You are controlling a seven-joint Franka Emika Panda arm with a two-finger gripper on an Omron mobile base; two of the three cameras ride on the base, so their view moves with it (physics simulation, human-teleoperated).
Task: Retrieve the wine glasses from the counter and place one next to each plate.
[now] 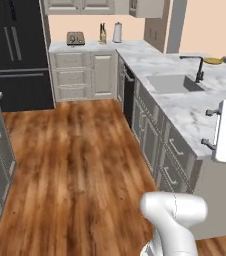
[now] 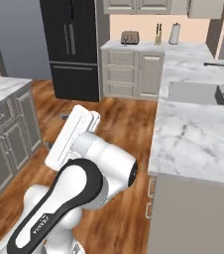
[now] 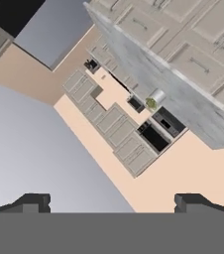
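Plate just right of faucet, glasses unclear

Flat, even rendered light fills all three views, with no clear source and barely any cast shadows. The glossy brown plank floor carries soft pale sheen streaks. Distant detail looks soft and slightly pixelated.
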